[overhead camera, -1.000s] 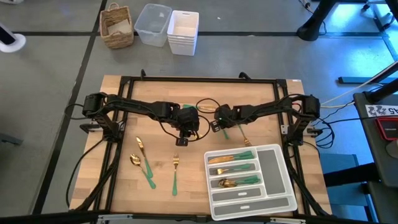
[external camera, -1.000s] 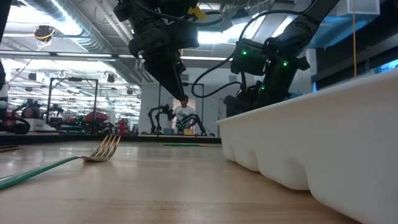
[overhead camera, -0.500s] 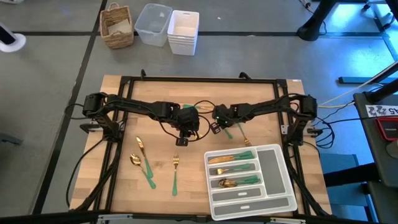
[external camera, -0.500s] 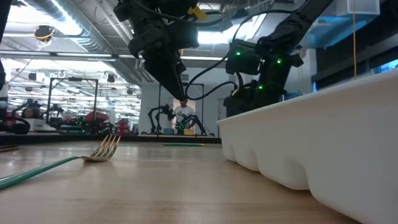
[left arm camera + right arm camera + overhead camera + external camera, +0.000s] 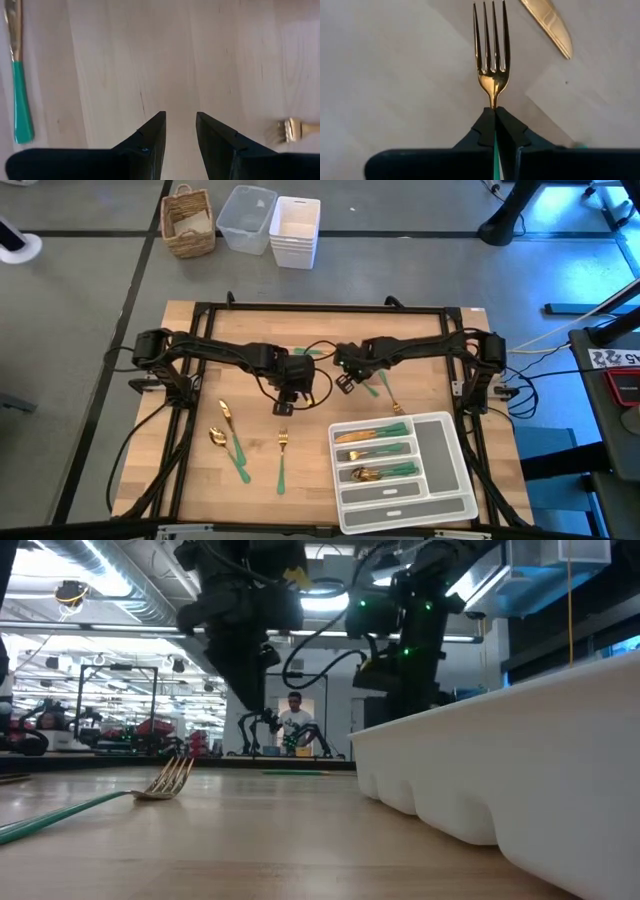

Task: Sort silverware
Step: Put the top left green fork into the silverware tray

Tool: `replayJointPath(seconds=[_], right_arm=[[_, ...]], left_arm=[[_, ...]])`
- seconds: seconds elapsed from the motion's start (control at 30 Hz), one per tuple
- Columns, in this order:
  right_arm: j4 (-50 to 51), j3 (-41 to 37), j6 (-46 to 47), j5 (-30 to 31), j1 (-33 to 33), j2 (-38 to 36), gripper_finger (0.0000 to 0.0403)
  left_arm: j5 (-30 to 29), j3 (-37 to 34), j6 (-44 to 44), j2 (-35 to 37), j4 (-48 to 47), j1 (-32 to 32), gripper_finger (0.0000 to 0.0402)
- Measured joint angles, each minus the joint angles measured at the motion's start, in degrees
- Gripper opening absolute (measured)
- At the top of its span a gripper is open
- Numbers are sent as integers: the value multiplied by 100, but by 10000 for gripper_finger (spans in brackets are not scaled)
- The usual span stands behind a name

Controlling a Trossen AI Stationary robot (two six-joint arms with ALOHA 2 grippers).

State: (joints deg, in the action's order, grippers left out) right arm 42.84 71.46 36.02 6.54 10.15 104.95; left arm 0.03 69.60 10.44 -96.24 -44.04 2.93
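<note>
Right gripper (image 5: 495, 122): poised above the middle of the wooden desk (image 5: 200, 470), its jaws pinching a gold fork (image 5: 491, 55) at the neck, tines pointing straight out ahead of them; a gold knife blade (image 5: 547, 27) lies on the wood beyond.

Left gripper (image 5: 180, 131): hanging over bare wood just left of the desk's centre, jaws slightly spread with nothing between them. A green handle (image 5: 21, 102) lies off to one side and a gold fork head (image 5: 285, 131) to the other.

Loose silverware: a second fork (image 5: 283, 455) lies just below the left gripper, with a spoon (image 5: 227, 452) and another gold-headed piece (image 5: 228, 422) farther left, all flat on the desk. One green-handled piece lies under the right arm.

Sorted silverware: the white tray (image 5: 455, 470), at the desk's near right, holds gold-and-green pieces in three of its long compartments.

Off the desk: a wicker basket (image 5: 188, 222) and plastic bins (image 5: 270, 222) stand on the floor.
</note>
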Motion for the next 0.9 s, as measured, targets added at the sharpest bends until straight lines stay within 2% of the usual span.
replayJointPath(seconds=[0.2, 0.37, 0.57, 0.73, 0.9], right_arm=[[1101, 698, -402, -532, -7, -7, 5], [1807, 1271, -787, -1324, -60, -20, 5], [2191, 1765, -1184, -2002, -555, -22, 5], [2177, 1917, -1404, -1991, -1364, -31, 5], [2163, 1844, -1398, -1342, -2304, -31, 5]], left_arm=[[52, -172, -113, 420, -291, -57, 102], [220, -745, -576, 1189, -276, -136, 102], [235, -1562, -1353, 2042, 94, -354, 102], [233, -2034, -1793, 2368, 596, -512, 102], [228, -2309, -2206, 2392, 1176, -621, 102]])
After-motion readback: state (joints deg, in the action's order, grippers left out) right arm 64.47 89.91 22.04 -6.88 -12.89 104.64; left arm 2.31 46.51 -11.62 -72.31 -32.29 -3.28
